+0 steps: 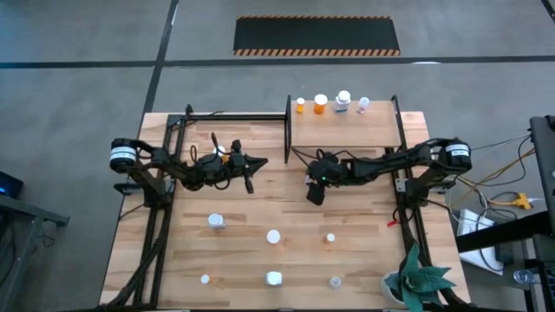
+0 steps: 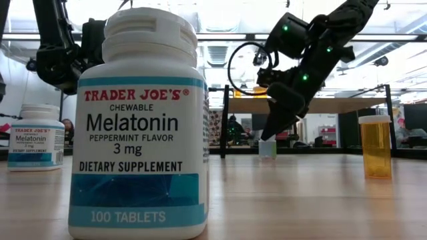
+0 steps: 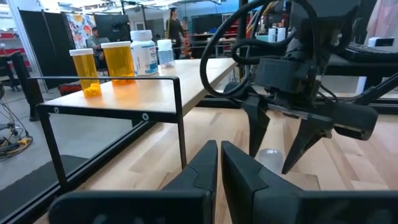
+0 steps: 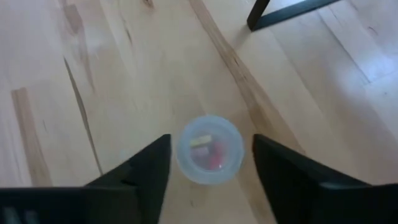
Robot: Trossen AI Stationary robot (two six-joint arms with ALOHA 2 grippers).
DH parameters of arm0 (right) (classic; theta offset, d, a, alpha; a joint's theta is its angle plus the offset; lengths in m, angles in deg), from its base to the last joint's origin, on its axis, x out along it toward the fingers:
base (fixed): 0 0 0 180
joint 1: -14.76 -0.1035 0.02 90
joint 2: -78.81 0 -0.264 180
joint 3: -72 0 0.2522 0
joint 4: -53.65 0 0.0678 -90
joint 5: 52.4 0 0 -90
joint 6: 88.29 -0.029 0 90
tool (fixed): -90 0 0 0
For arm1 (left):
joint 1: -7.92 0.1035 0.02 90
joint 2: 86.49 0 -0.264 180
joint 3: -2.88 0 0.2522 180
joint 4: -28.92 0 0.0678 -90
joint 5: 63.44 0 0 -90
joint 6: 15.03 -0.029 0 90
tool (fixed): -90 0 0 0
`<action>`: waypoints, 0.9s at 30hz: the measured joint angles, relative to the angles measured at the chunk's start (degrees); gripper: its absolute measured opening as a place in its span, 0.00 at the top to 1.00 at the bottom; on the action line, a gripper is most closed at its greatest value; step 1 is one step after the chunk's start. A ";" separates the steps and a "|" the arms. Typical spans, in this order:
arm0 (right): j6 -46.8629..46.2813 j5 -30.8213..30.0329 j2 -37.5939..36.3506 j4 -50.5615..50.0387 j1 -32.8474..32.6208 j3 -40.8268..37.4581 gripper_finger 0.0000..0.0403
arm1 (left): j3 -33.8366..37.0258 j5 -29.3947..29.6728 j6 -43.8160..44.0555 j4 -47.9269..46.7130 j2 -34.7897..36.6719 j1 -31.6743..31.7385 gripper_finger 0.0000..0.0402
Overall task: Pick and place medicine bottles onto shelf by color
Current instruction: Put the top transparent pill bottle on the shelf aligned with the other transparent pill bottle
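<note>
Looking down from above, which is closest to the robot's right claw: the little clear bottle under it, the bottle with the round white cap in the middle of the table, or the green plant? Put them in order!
Measured from the right gripper in the high view:
1. Little clear bottle, on the table directly under the open fingers.
2. White-capped bottle, mid-table, toward the front edge.
3. Green plant, at the table's front right corner.

Even, soft overhead light in high view; table point(image 1: 260, 217) evenly lit, shadows under arms faint and short. Low view strongly backlit: ceiling lights and windows blown out, right gripper point(image 2: 267, 138) near-silhouette. Big front bottle point(image 2: 139, 127) sharp; small clear bottle point(image 2: 267, 148) soft. Orange bottle point(image 2: 375, 147) glows with light passing through. Left wrist view: bright room, own fingers point(image 3: 205, 168) blurred close to lens, shelf point(image 3: 130, 93) fairly sharp. Right wrist view: whole picture soft, warm, pale; wood washed out.
</note>
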 joint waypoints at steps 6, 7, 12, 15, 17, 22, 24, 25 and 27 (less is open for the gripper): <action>0.53 0.70 -0.22 0.03 0.00 0.00 0.70 | 0.02 0.00 0.00 -0.02 0.00 0.00 0.99; 0.59 0.74 -0.52 -0.04 0.00 0.00 0.70 | 0.02 0.00 0.00 -0.02 -0.02 0.00 0.99; 0.66 3.93 -6.17 -0.36 0.00 0.00 0.70 | 0.02 0.02 0.00 -0.04 -0.02 0.00 0.99; -0.23 4.12 -12.69 -4.35 -0.01 0.86 0.68 | 0.10 0.02 0.00 -0.07 -0.02 0.00 0.99; -1.94 2.31 -16.90 -11.46 0.14 3.75 0.66 | 0.14 0.02 0.00 -0.17 -0.02 0.00 0.99; -4.07 -8.15 -23.71 -31.68 1.62 15.00 0.67 | 0.16 0.02 0.00 -0.30 -0.04 0.00 0.99; -4.10 -13.31 -24.89 -38.03 3.40 18.85 0.67 | 0.13 0.02 0.02 -0.42 -0.04 0.00 0.99; -4.33 -15.38 -25.32 -40.82 4.83 20.28 0.67 | 0.13 0.02 0.02 -0.44 -0.04 0.00 0.99; -4.95 -17.77 -25.90 -45.21 8.70 21.95 0.67 | 0.13 0.02 0.02 -0.44 -0.04 0.00 0.99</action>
